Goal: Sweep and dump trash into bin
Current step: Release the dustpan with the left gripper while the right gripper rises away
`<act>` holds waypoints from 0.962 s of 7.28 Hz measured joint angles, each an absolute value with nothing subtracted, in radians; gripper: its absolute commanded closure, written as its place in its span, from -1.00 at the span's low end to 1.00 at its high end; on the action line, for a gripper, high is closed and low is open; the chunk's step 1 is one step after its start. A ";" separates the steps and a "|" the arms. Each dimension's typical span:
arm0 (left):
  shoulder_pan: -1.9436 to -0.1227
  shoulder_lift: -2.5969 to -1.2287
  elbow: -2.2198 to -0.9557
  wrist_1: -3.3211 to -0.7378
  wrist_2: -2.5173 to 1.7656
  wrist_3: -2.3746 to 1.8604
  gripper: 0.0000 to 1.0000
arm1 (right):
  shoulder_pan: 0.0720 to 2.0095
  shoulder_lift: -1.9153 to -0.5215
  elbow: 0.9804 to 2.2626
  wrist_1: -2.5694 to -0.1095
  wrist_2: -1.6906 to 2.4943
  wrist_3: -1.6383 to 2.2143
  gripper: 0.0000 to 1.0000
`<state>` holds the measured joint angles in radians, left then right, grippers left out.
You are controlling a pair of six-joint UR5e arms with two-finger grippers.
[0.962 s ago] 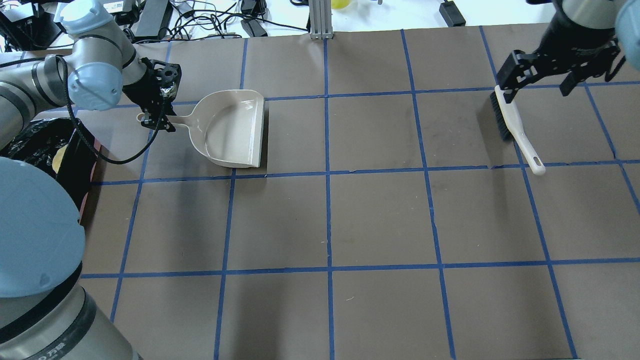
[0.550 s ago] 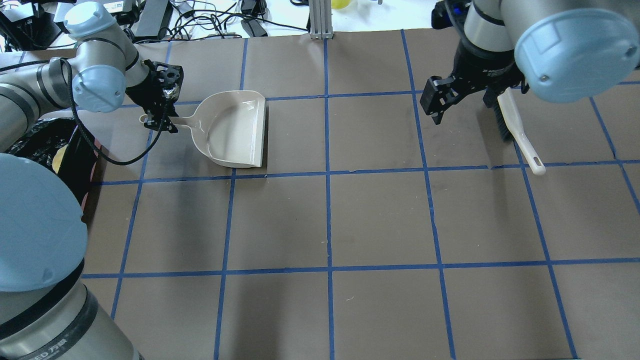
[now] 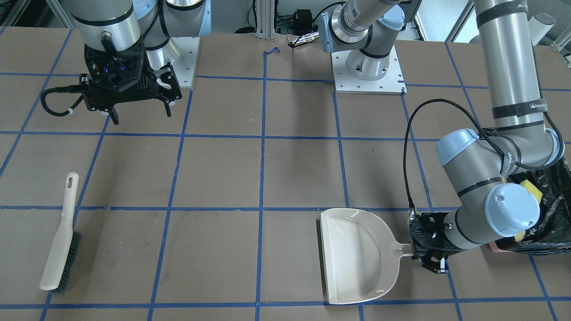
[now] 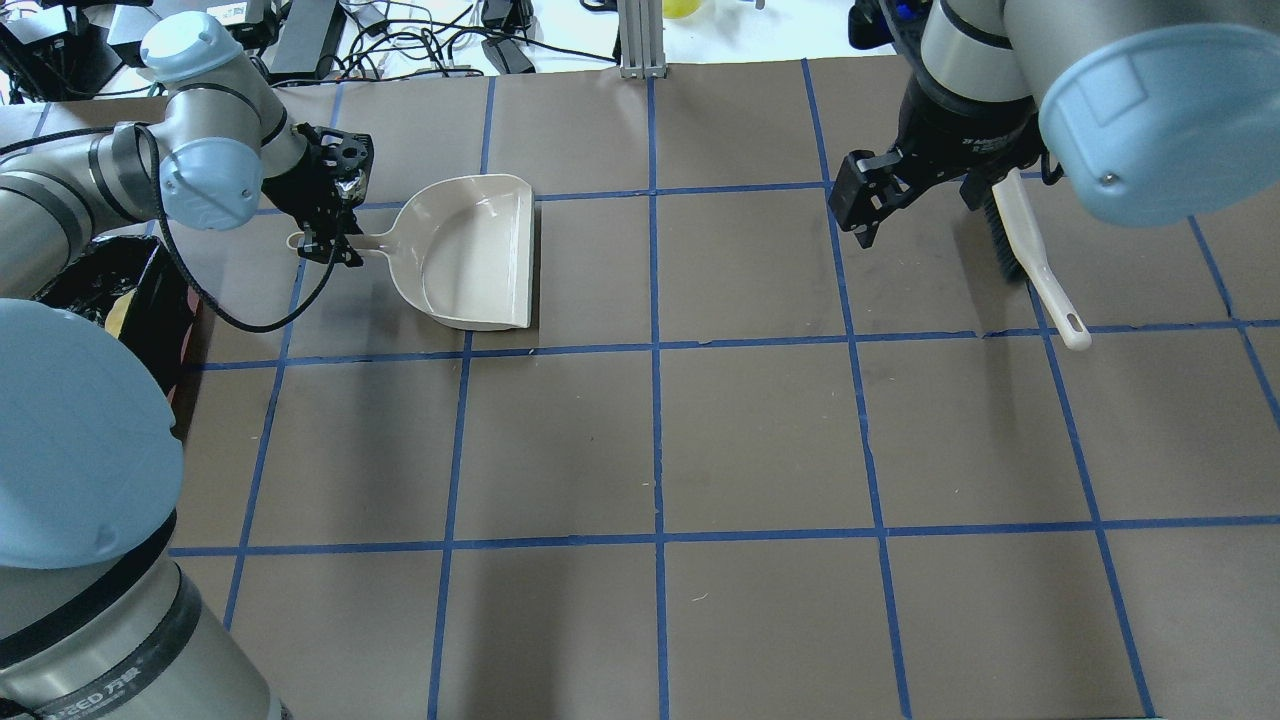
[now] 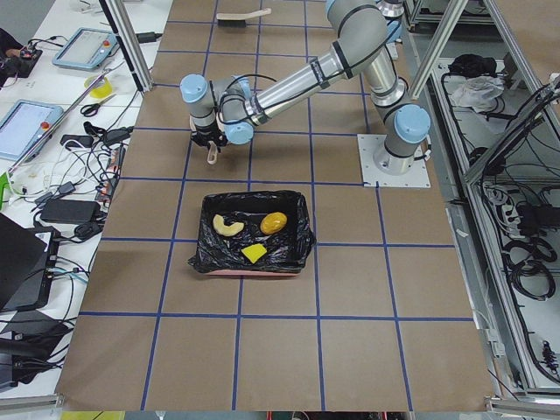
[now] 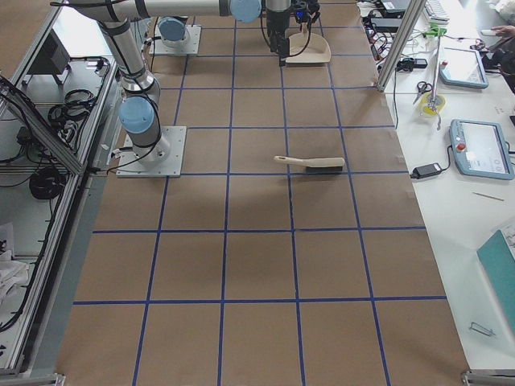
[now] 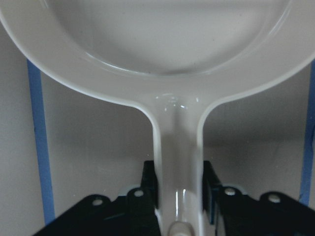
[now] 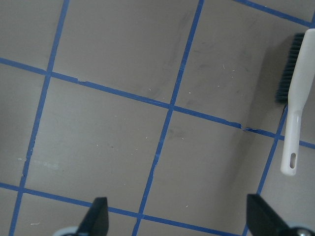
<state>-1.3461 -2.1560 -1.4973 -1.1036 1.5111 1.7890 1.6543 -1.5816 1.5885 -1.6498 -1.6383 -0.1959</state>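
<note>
The beige dustpan (image 4: 470, 255) is held empty just above the brown table, and my left gripper (image 4: 325, 235) is shut on its handle (image 7: 177, 162), with a finger on either side. It also shows in the front view (image 3: 357, 254). The bin (image 5: 206, 254) with its black bag stands by my left arm (image 3: 548, 223). All the trash lies inside it: the golden-brown lump (image 5: 273, 223), the pale wedge slice (image 5: 229, 225) and the sponge piece (image 5: 255, 253). My right gripper (image 3: 138, 113) is open and empty above the table, left of the brush (image 4: 1030, 260).
The brush lies loose on the table, bristles on their side (image 3: 60, 240) (image 8: 293, 98). Blue tape lines divide the brown mat into squares. Cables and power bricks (image 4: 420, 40) lie past the far edge. A metal post (image 4: 640, 40) stands at the far middle.
My right arm has moved left, away from the brush, which stays lying on the table. My left gripper has barely moved the dustpan.
</note>
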 measured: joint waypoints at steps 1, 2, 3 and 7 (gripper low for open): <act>-1.347 -2.156 -1.497 -1.106 1.510 1.776 -0.50 | 1.653 -1.597 1.590 -1.639 -1.599 -0.154 -1.00; -1.348 -2.154 -1.497 -1.110 1.509 1.757 -0.50 | 1.651 -1.604 1.591 -1.623 -1.560 -0.102 -1.00; -1.349 -2.147 -1.497 -1.116 1.509 1.746 -0.50 | 1.642 -1.611 1.591 -1.613 -1.544 -0.076 -1.00; -1.354 -2.026 -1.461 -1.315 1.477 1.613 -0.61 | 1.555 -1.620 1.593 -1.599 -1.523 -0.075 -1.00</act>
